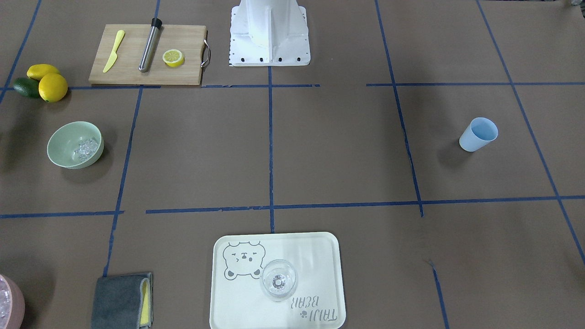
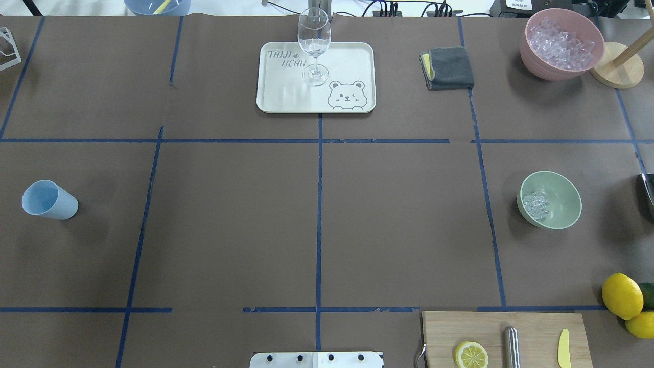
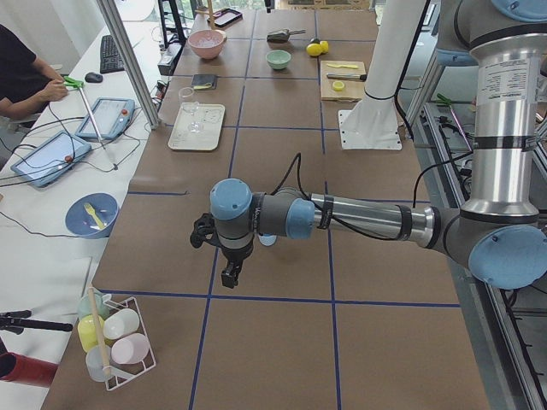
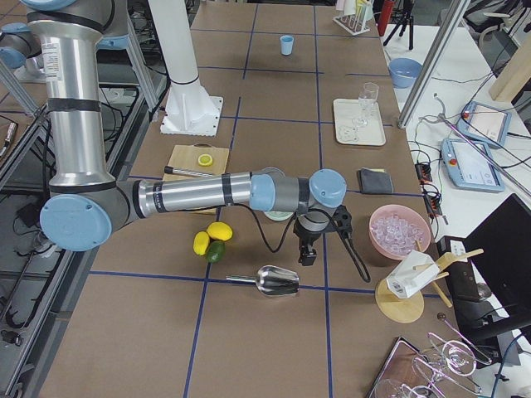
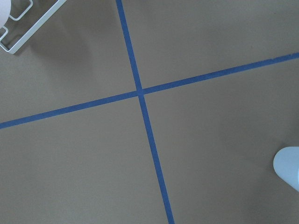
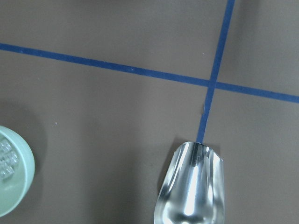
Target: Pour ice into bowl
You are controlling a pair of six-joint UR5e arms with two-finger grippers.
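My left gripper (image 3: 229,275) and my right gripper (image 4: 305,255) show only in the side views, both with their jaws wide open. My left wrist camera catches just a pale corner of the light blue cup (image 5: 288,165) at the frame's right border. My right wrist view cuts the bowl (image 6: 21,186) at the left edge, with only a few cubes of the ice (image 6: 4,158) showing. The scoop (image 6: 191,191) runs off the bottom there, its handle out of view. Overhead, the cutting board (image 2: 536,327) is cut by the bottom edge. From the front, the pink container (image 1: 11,297) is clipped at the lower left corner.
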